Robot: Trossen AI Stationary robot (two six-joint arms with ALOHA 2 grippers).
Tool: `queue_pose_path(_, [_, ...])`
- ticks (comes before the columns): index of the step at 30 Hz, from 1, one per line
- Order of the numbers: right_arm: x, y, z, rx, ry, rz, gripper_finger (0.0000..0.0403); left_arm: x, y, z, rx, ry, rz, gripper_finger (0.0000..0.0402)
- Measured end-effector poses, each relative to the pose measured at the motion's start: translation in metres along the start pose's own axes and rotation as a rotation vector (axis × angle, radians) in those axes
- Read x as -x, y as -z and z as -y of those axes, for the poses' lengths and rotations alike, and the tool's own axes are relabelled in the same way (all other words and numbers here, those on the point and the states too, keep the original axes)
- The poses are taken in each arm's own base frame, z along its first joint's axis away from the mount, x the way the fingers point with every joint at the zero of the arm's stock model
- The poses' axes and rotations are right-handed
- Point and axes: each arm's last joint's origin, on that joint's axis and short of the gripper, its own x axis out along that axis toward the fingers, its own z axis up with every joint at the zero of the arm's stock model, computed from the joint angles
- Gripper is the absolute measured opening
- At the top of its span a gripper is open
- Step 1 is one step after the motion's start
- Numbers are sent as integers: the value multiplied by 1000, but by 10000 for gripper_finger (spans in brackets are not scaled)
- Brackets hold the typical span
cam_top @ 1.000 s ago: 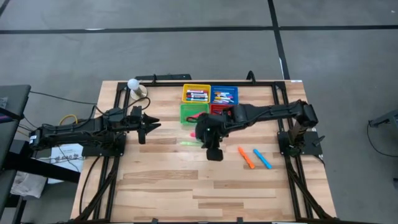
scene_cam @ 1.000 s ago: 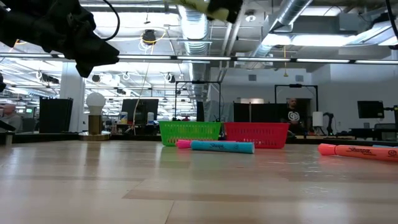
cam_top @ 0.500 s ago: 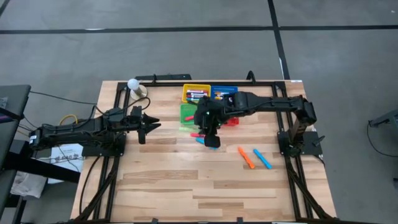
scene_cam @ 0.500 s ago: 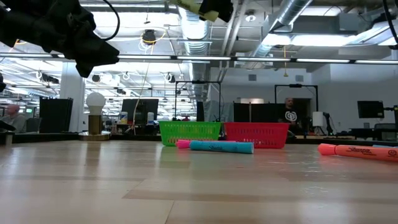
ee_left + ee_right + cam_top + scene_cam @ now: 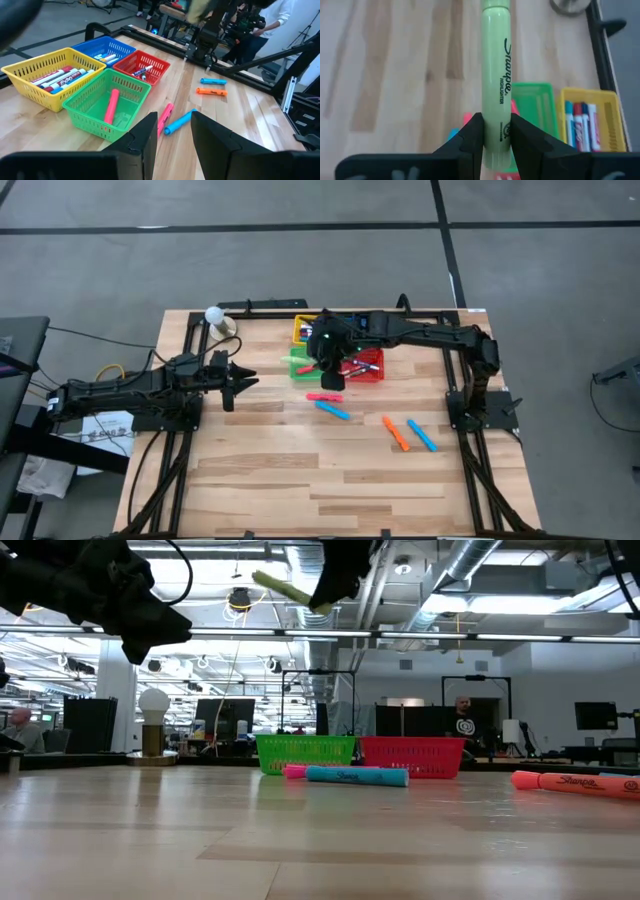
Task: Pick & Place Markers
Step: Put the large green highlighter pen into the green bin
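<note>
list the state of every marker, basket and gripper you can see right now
right gripper: shut on the light green highlighter, up above the baskets
left gripper: open, empty, waiting at the table's left
green basket: holds one pink marker
yellow basket: several markers inside
blue basket: markers inside
red basket: markers inside
pink, blue, orange and light blue markers: lying loose on the table

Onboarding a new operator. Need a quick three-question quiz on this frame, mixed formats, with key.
1. True or false: the right gripper holds a light green highlighter.
2. How many markers lie loose on the table? A) two B) four C) six
3. Fill in: the green basket holds one ___ marker.

Key: 1 true. 2 B: pink, blue, orange, blue. 3 pink.
</note>
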Motion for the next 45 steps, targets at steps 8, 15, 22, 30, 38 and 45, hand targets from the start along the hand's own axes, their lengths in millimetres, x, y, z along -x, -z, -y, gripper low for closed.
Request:
queue_pose_path(8, [-23,7,27,9,51,-43,75,-1,1,0,0,-2,-8,117])
queue_pose_path(15, [-60,20,44,-1,45,-138,75,-3,2,0,0,-6,-19,117])
queue_pose_path(22, [-99,36,58,-33,30,-230,75,-3,2,-1,0,-7,-24,117])
queue_pose_path(30, [-133,51,60,-47,-1,-315,75,-3,2,-1,0,-7,-25,117])
queue_pose_path(38, [-140,62,57,-55,-36,-416,75,-3,2,-1,0,-7,-25,117])
queue_pose_path(45, [-140,60,58,-53,-30,-397,75,-3,2,0,0,-6,-22,117])
